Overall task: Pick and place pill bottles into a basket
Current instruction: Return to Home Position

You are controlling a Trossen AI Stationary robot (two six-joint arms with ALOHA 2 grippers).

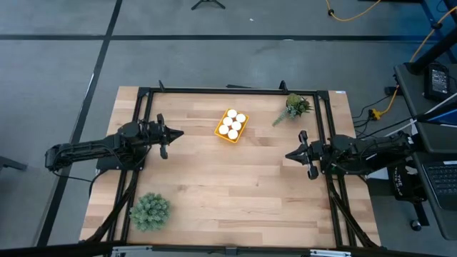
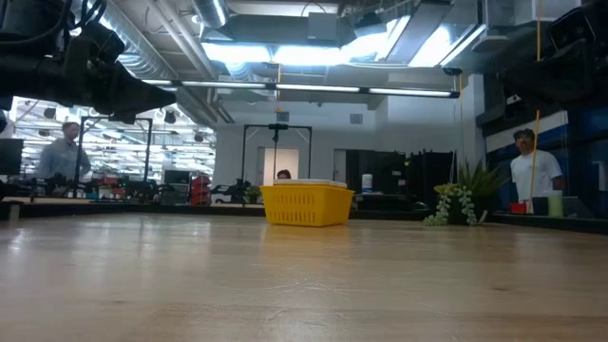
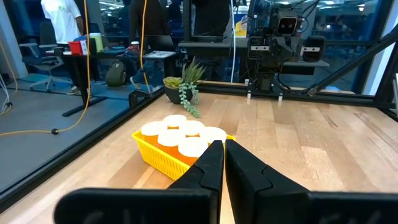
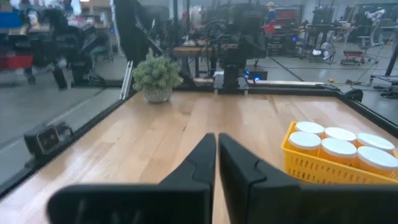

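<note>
Wood tabletop (image 1: 235,193) w/ a black frame round it. Yellow basket (image 1: 218,131) sits near the far edge, about mid-way across. All six pill bottles (image 1: 233,124) stand inside it, white caps up, packed close.

Left tool (image 1: 173,133) hangs over the left side of the tabletop, tips together, nothing in it. Right tool (image 1: 288,155) hangs over the right side, tips together too, nothing in it. Both are well apart from the basket.

Round green plant (image 1: 149,211) at the near left corner & a small leafy plant (image 1: 294,107) at the far right. People stand in the room behind.
</note>
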